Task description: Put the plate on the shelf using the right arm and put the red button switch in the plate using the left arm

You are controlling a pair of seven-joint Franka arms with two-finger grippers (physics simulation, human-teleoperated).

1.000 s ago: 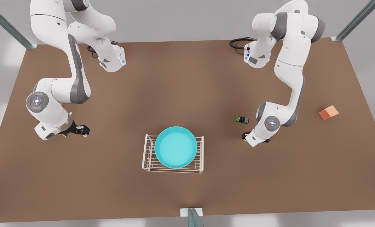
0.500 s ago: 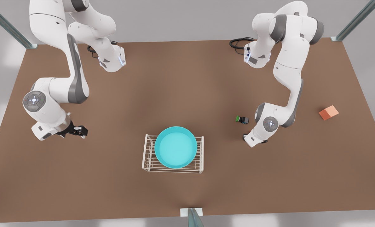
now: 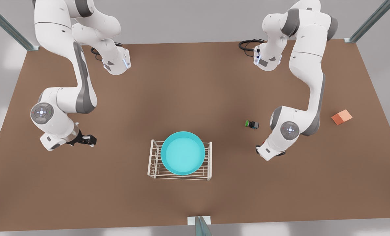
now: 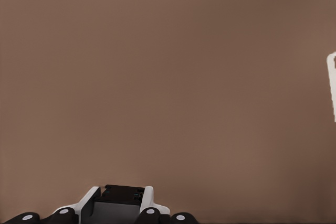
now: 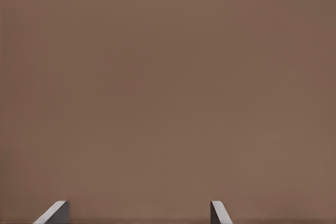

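Front view: plate [image 3: 183, 153] sits on the shelf [image 3: 154, 164]. Right gripper [image 3: 89, 140] hovers over the table [image 3: 195, 85], fingers spread wide, empty. Left gripper [image 3: 260, 149] is by the green-capped switch [image 3: 252, 124]; its jaw state is unclear.

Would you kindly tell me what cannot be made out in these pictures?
1. Red button switch: in the front view, just a red speck; the left arm covers the rest.
2. Left gripper: in the front view, tucked under that arm; in the left wrist view, cut off by the edge; grasp unclear.
3. Right gripper: in the right wrist view, the edge leaves the fingertips alone.
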